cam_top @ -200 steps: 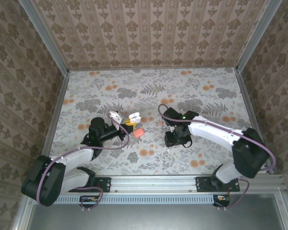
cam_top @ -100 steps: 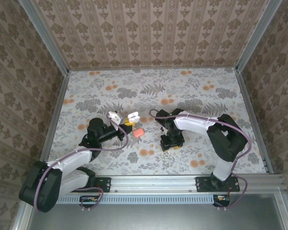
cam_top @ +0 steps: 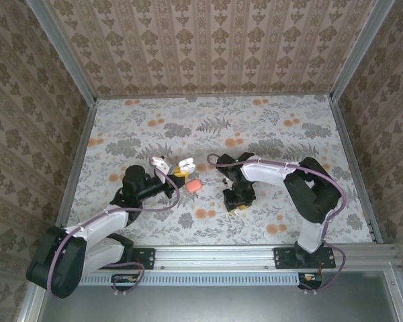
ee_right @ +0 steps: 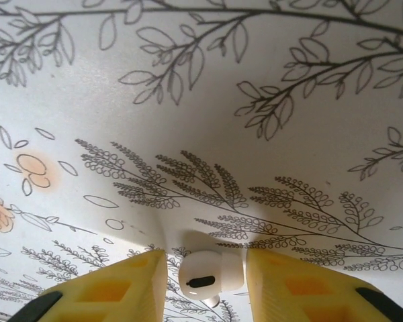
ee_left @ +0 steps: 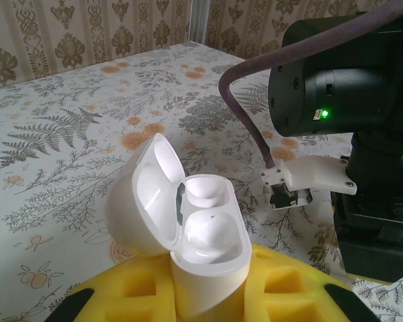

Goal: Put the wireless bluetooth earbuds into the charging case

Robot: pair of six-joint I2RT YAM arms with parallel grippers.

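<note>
- Floral table (ee_right: 188,100): the white earbud (ee_right: 210,274) lies on it, between the yellow pads of your right gripper (ee_right: 205,287).
- Its jaws are narrow. A thin gap shows on one side, so there is no pinch yet.
- The case (ee_left: 188,221) stands open, clamped in the left gripper (ee_left: 208,298).
- Risk: the smooth, round earbud may squirt out if the pads close off-centre.

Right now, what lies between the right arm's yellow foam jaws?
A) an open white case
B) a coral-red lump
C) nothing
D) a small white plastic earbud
D: the small white plastic earbud lies on the flowered table, with the two yellow foam jaws standing either side of it.
</note>
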